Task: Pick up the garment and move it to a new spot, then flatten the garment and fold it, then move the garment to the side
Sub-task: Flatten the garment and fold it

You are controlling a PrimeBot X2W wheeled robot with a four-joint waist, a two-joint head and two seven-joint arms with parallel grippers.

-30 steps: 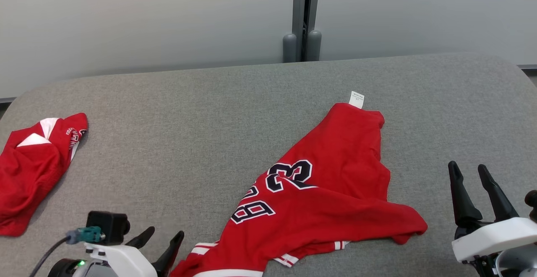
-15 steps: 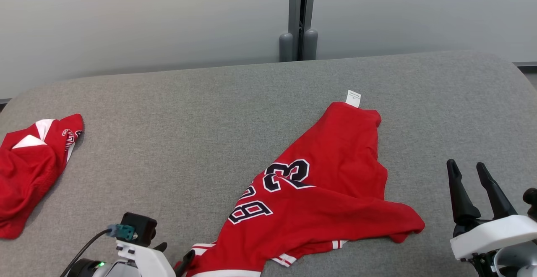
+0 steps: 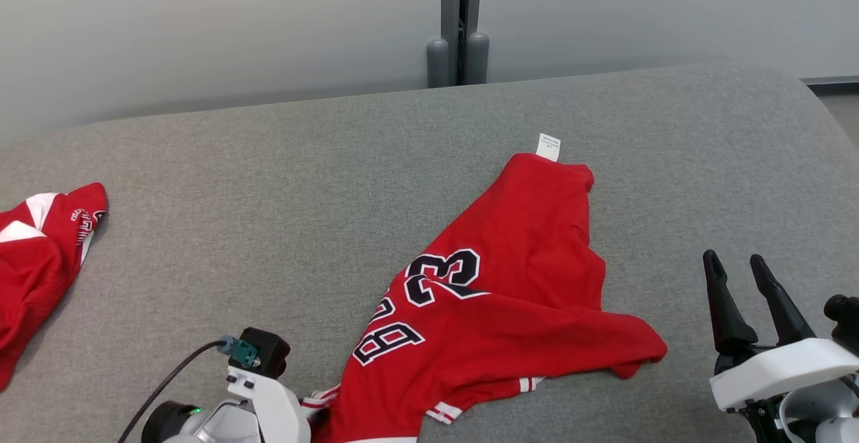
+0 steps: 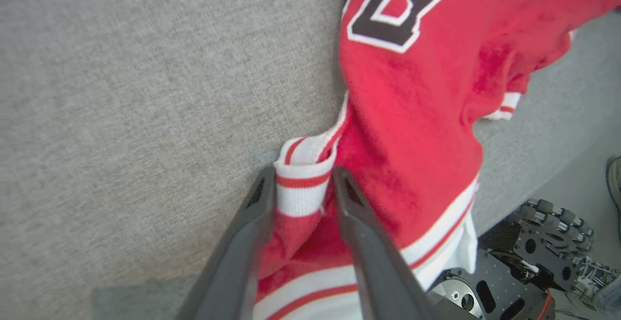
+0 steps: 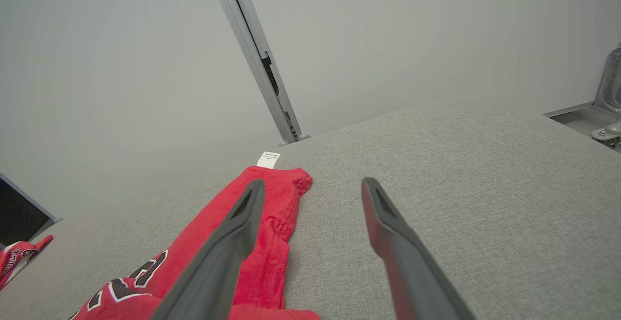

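Across the near middle of the grey fabric-covered surface (image 3: 268, 194) we see the red jersey with black-and-white numbers (image 3: 510, 295) lying crumpled, its white care label (image 3: 548, 147) at the far tip. Our left gripper (image 4: 303, 186) sits at the jersey's near-left edge, its two fingers straddling the white-and-red striped cuff (image 4: 301, 201). They are closing but do not pinch it yet. Our right gripper (image 3: 733, 258) hovers well apart, to the jersey's right, above bare grey fabric, its jaws spread wide.
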